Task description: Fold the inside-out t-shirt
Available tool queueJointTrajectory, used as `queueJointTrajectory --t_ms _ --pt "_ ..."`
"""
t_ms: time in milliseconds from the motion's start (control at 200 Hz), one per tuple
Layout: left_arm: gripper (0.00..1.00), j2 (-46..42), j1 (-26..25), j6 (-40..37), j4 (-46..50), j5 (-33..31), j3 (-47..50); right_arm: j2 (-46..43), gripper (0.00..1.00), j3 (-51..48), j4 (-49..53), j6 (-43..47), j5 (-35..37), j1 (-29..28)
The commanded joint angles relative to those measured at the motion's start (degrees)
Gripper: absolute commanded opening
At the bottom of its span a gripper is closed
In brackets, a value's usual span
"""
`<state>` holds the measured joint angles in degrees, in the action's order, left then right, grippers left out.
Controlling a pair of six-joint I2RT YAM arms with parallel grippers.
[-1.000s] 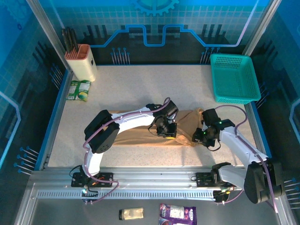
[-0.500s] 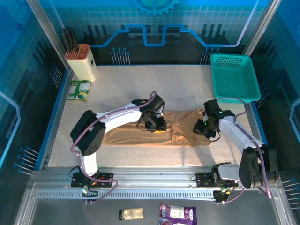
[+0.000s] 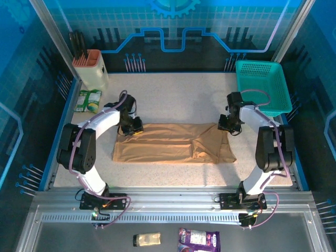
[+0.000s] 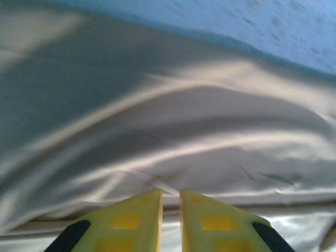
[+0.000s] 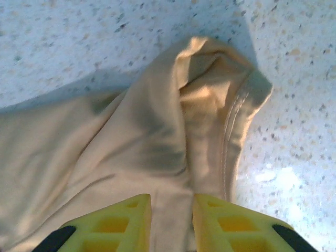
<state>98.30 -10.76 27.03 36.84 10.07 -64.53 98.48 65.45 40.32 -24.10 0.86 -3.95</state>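
Overhead view: the inside-out t-shirt [image 3: 173,144] lay as a long tan band across the middle of the table [image 3: 173,94], its long axis running left to right in the frame. My left gripper [image 3: 132,128] sat at the band's upper left corner and my right gripper [image 3: 229,126] at its upper right corner, so each arm was nearest its own end.

Left wrist view: my yellow fingers [image 4: 131,220] were closed to a thin slit, with smooth cloth spreading away above the tips. I could not tell whether any fabric was nipped between them.

Right wrist view: my fingers [image 5: 226,223] were closing on a ridge of cloth that ran down between them. A stitched hem [image 5: 236,121] curled just beyond, and bare speckled table showed to the right.

I judged the next fold would turn on that long axis. Open table lay above the band. The teal basket [image 3: 262,89] stood near my right gripper at the upper right, leaving less room there.
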Motion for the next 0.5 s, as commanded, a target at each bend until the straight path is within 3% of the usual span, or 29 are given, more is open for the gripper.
queueJointTrajectory --t_ms 0,240,435,495 --pt "0.16 1.72 2.86 -4.62 1.12 -3.32 0.75 3.22 0.26 2.65 -0.41 2.35 1.79 0.87" --pt "0.15 5.9 6.39 -6.34 0.49 -7.11 0.09 8.48 0.22 6.63 -1.62 3.31 0.78 1.01" --pt "0.15 9.12 7.81 -6.64 0.42 -7.46 0.5 9.22 0.0 6.97 -1.2 3.63 1.63 1.31" --pt "0.15 9.41 8.2 -6.23 0.25 -7.4 1.19 8.91 0.0 6.8 -0.49 3.45 3.3 1.59"
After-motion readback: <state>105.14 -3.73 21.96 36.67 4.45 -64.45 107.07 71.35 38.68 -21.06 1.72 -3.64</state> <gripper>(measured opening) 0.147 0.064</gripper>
